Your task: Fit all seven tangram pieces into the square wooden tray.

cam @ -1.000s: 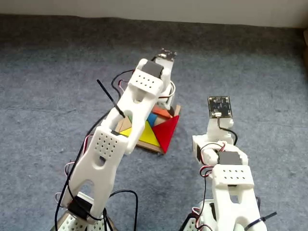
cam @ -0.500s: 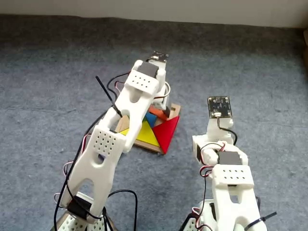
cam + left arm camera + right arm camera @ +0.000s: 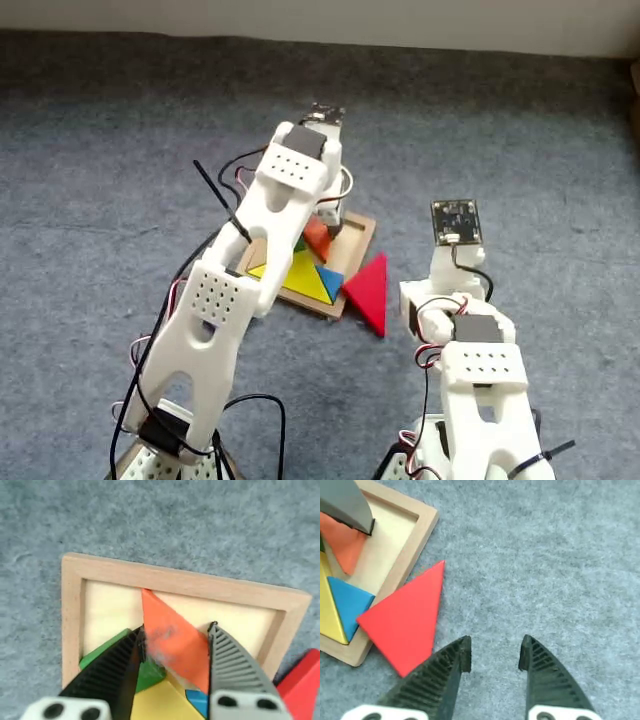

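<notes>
Left gripper is clamping the orange piece between its fingers over the square wooden tray, which is holding a green piece, a yellow piece and a blue piece. Right gripper is hovering partly open and empty over the desk, near the red triangle lying against the tray's outer edge.

High view looks down; wrist views close (tray shared).

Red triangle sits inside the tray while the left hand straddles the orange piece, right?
No. The red triangle lies outside the tray, on the carpet against its rim, per the right wrist view. The left hand does straddle the orange piece.
</notes>
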`<action>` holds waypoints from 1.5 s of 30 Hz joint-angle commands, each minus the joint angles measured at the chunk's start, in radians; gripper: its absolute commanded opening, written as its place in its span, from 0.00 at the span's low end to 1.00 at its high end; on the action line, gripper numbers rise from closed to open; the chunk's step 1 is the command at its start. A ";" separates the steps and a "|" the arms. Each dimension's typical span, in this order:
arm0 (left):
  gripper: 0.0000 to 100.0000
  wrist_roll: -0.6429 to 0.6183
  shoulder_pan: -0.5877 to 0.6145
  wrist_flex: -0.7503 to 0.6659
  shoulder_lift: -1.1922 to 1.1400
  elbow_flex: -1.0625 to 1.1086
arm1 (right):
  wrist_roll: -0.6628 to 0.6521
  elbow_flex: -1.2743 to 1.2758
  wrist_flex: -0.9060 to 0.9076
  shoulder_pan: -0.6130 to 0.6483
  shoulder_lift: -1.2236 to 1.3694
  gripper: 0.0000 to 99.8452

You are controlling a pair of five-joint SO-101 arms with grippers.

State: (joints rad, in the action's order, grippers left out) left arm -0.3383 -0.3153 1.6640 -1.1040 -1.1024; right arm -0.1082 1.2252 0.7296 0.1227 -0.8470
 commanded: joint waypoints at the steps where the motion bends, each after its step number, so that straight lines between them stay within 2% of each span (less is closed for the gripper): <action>1: 0.13 -0.008 0.008 -0.020 0.008 -0.010 | -0.011 -0.004 -0.025 -0.012 -0.027 0.17; 7: 0.13 -0.009 0.005 -0.018 0.005 -0.081 | -0.011 -0.004 -0.025 -0.012 -0.027 0.17; 14: 0.13 -0.009 -0.015 0.098 0.008 -0.211 | -0.011 -0.005 -0.025 -0.012 -0.027 0.17; 18: 0.13 -0.006 -0.047 0.107 0.010 -0.220 | -0.011 -0.007 -0.025 -0.012 -0.027 0.17; 25: 0.24 -0.009 -0.074 0.114 0.010 -0.219 | -0.011 -0.007 -0.025 -0.012 -0.027 0.17; 31: 0.23 -0.005 -0.074 0.117 0.028 -0.213 | -0.011 -0.008 -0.025 -0.012 -0.027 0.17; 35: 0.16 0.063 -0.091 0.117 0.131 -0.096 | -0.012 -0.008 -0.025 -0.012 -0.027 0.17; 40: 0.02 0.140 -0.142 0.112 0.344 0.168 | -0.012 -0.008 -0.025 -0.012 -0.027 0.17; 45: 0.01 0.135 -0.134 0.110 0.564 0.346 | -0.012 -0.010 -0.025 -0.005 -0.019 0.17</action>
State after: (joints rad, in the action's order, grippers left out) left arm -0.2110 -0.4488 1.7668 -0.7127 -0.8124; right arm -0.1082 1.2252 0.7296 0.1227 -0.8470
